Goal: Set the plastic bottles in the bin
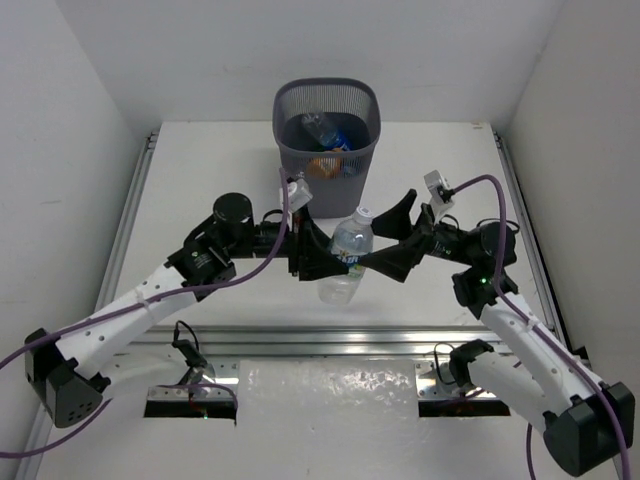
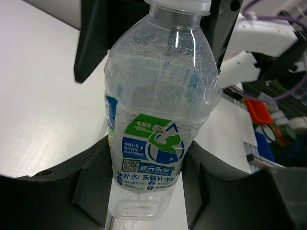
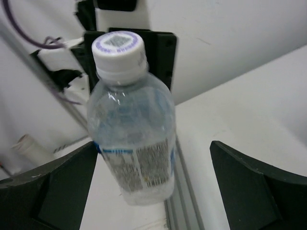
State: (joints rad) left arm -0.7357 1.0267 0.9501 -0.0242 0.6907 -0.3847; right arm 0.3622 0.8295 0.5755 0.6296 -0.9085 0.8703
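A clear plastic bottle (image 1: 348, 255) with a white cap and a blue-green label hangs tilted above the table's middle, cap toward the bin. My left gripper (image 1: 325, 250) is shut on its labelled lower body; in the left wrist view (image 2: 146, 165) both fingers press the bottle (image 2: 158, 105). My right gripper (image 1: 395, 240) is open wide just right of it. In the right wrist view (image 3: 153, 151) the bottle (image 3: 132, 134) sits by the left finger, with a wide gap to the right finger. The dark mesh bin (image 1: 328, 84) stands behind, holding several bottles, one clear (image 1: 322, 128), one orange (image 1: 322, 166).
An aluminium rail (image 1: 320, 340) runs across the table's near edge, with side rails at left (image 1: 130, 215) and right (image 1: 525, 215). White walls close in the back and sides. No loose bottles show on the table.
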